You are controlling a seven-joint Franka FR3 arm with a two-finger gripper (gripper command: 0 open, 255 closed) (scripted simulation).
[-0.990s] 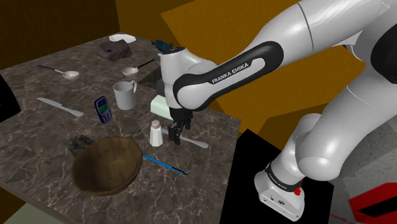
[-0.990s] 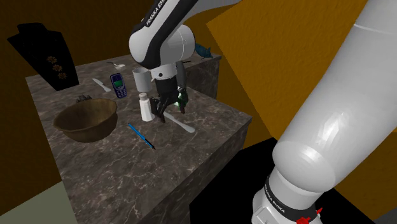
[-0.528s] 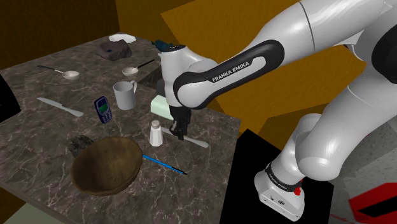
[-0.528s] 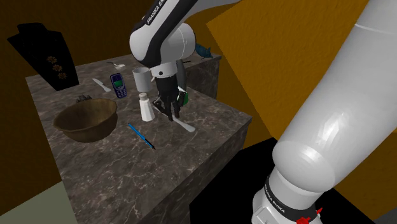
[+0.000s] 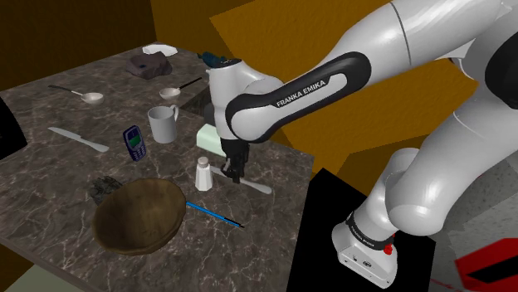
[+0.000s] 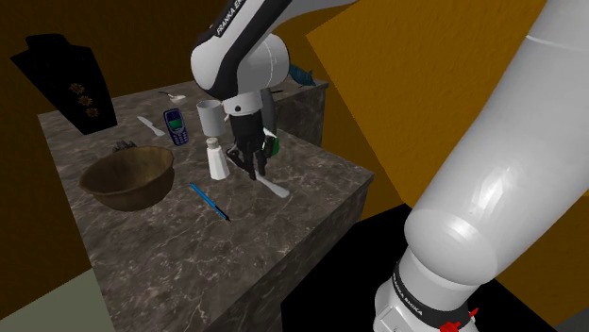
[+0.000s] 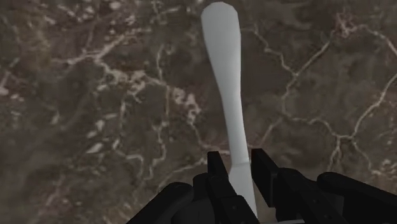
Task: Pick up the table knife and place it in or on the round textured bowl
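A pale table knife [image 5: 258, 186] lies flat on the dark marble table [image 5: 50, 178], near the edge at the shoulder view's right. My black gripper [image 5: 234, 176] stands upright over it, shut on the knife. In the wrist view the fingers [image 7: 216, 170] clasp the knife's [image 7: 228, 76] narrow part, and its rounded end reaches away from the gripper [image 7: 240, 167]. The round brown textured bowl [image 5: 139, 214] sits near the table's front. From the second exterior view, the gripper [image 6: 253, 173] grips the knife [image 6: 277, 189] right of the bowl [image 6: 127, 176].
A white shaker [image 5: 202, 173] stands just beside the gripper. A blue pen [image 5: 214, 214] lies between knife and bowl. Farther back are a pale mug [image 5: 163, 124], a blue phone [image 5: 134, 143], a second pale knife [image 5: 79, 138], spoons and a green-white block [image 5: 212, 139].
The fingers, open astride the knife a second ago, have shut on it. The arm has hardly moved, and the knife still lies on the table.
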